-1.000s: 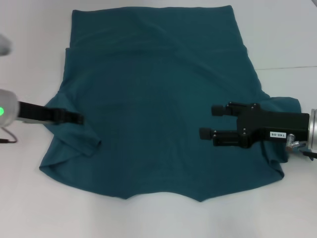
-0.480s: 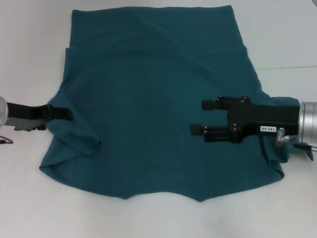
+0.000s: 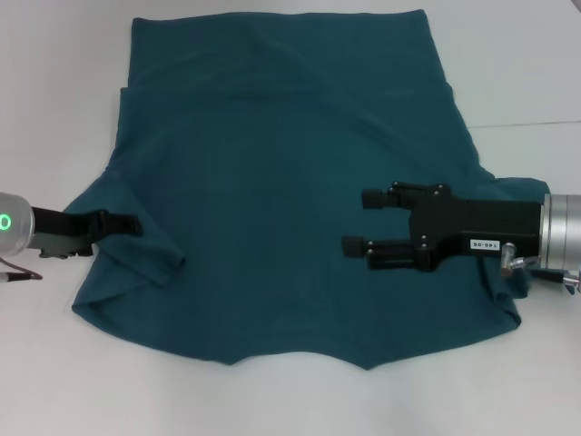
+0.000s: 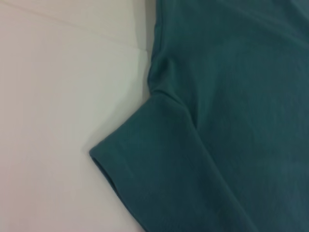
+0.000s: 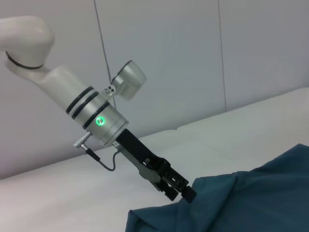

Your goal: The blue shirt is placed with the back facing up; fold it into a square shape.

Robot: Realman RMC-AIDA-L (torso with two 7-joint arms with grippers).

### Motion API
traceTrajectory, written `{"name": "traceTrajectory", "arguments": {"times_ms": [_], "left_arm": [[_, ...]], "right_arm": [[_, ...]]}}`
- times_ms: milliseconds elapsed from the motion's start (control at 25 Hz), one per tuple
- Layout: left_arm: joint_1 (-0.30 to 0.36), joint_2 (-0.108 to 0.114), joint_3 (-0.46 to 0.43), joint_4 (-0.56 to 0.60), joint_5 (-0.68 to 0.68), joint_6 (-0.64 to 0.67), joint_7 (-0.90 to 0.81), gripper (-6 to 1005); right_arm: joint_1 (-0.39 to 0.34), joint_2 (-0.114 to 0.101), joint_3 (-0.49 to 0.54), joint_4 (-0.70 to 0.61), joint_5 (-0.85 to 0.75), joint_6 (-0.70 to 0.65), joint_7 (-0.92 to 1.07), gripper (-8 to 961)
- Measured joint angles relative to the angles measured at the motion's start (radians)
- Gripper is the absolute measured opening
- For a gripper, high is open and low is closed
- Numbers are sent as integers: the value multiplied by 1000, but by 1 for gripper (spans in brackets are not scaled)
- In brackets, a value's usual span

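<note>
Over blue shirt (image 3: 281,182), right tool (image 3: 359,222) spread.

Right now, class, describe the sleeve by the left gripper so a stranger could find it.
Start at the blue shirt spread on the white table. Follow its edge on the robot's left to the left gripper. The sleeve there lies doubled over the body, unlike the flat fabric around it.

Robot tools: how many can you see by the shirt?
2. The left black tool is at the plain dark teal-blue knit T-shirt's left sleeve; the right black tool, fingers apart, is above its middle.
</note>
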Motion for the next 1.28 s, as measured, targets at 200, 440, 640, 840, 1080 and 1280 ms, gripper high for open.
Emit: {"name": "traceTrajectory", "arguments": {"times_ms": [200,440,640,840,1080,1280], "left_arm": [[-3,-2,0,-14,1,-20,0,928],[-13,-4,-1,-34,1,-35,2,926],[-25,-8,-1,-46,1,-48,9,922],[-29,-9,-1,-54,-3,-66,17,920],[-30,-20,-1,-55,-11,-96,35,920],[-30,-23,-1,-51,-11,-120,41,900]], "right_arm": [[-4,0,1,0,1,-3,-1,881],[-4,2,-3,0,1,-4,-1,881],[-4,2,-3,0,1,-5,-1,882],[-8,2,-3,7,1,-5,-1,882],[-8,2,-2,12,2,-5,-4,881],[-4,2,-4,14,2,-2,-4,881]]}}
